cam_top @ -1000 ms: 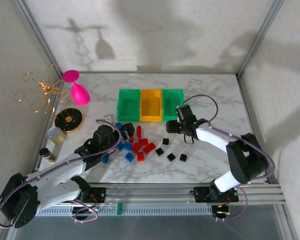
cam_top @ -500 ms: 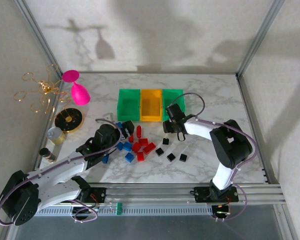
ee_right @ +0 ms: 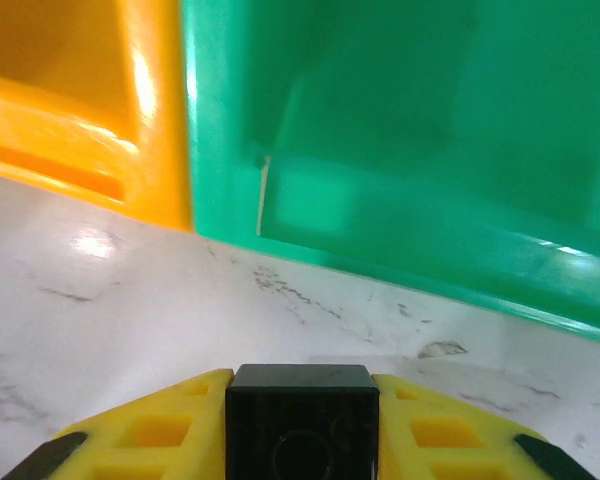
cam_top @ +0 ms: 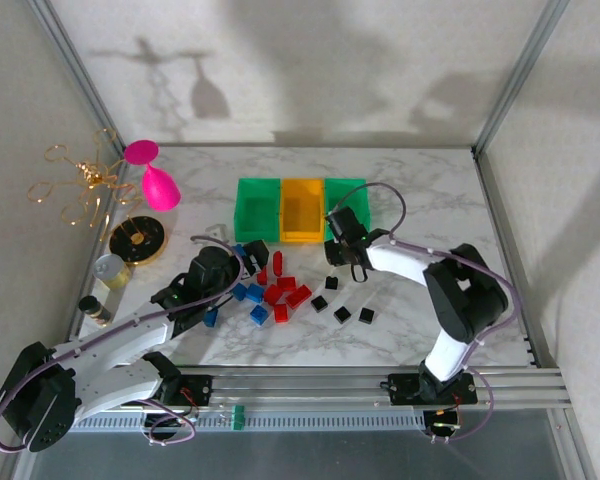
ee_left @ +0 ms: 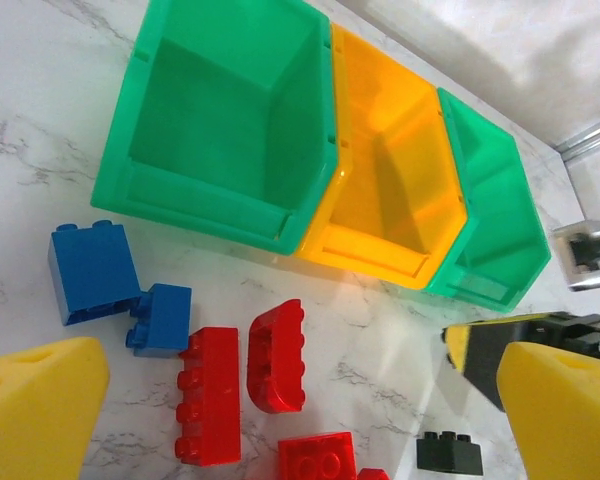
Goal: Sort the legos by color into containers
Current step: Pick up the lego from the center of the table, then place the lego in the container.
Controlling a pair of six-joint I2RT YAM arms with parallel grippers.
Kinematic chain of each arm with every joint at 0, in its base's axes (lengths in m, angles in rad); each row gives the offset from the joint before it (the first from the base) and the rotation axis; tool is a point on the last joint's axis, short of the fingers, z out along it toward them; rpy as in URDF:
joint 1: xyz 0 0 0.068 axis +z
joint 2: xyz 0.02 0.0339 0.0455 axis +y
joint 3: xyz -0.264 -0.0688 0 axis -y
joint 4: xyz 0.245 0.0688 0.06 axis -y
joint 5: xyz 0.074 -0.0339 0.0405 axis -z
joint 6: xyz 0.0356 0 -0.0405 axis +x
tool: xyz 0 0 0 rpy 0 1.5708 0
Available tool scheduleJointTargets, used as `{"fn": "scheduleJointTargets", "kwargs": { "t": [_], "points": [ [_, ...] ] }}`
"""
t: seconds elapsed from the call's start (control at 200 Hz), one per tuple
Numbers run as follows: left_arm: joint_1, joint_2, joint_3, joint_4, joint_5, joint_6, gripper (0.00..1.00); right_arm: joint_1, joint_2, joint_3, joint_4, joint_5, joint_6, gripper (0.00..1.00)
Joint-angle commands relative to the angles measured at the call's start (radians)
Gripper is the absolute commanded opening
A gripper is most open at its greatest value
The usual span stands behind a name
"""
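The right gripper is clamped on a black brick, whose lower part is cut off by the frame edge. It sits just before the orange bin and the right green bin; I cannot tell whether it touches the table. The left gripper gapes empty over loose red bricks and blue bricks, its pads cropped.

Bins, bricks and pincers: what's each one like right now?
Left green plastic bin: empty.
Orange-yellow plastic bin: empty.
Right green plastic bin: looks empty.
Left pincer: open, holding nothing.
Right pincer: shut on a small black plastic brick.
Blue plastic bricks: loose on the marble table.
Red plastic bricks: loose on the table.
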Motion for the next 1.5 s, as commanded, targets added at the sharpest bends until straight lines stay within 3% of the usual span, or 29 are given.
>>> {"fn": "scheduleJointTargets", "kwargs": {
  "t": [0.0,0.17,0.621,0.731,0.821,1.066,1.267,1.497],
  "points": [
    [-0.009,-0.006,0.05,-0.019,0.016,0.019,1.0,0.007,-0.107,-0.002,-0.025,0.009,0.016,0.26],
    [-0.009,0.049,0.096,0.007,0.045,0.023,0.99,-0.013,-0.101,0.09,-0.074,0.078,-0.001,0.27],
    [-0.005,0.236,0.235,0.036,0.012,0.021,0.99,-0.124,0.173,0.359,-0.032,0.206,-0.026,0.28],
    [-0.004,0.259,0.255,0.041,0.01,0.027,0.99,-0.136,0.219,0.399,-0.024,0.206,-0.04,0.33],
    [-0.004,0.27,0.273,0.027,0.008,0.034,0.99,-0.141,0.233,0.42,-0.032,0.211,-0.046,0.43],
    [-0.004,0.229,0.276,0.005,0.015,0.039,1.0,-0.138,0.137,0.373,-0.03,0.145,-0.047,0.51],
    [-0.006,0.153,0.239,-0.031,0.065,0.021,0.99,-0.103,-0.021,0.22,-0.04,0.034,0.008,0.58],
    [-0.011,0.046,0.17,-0.111,0.095,0.016,0.99,-0.035,-0.144,0.05,-0.076,0.015,0.139,0.68]
  ]
}}
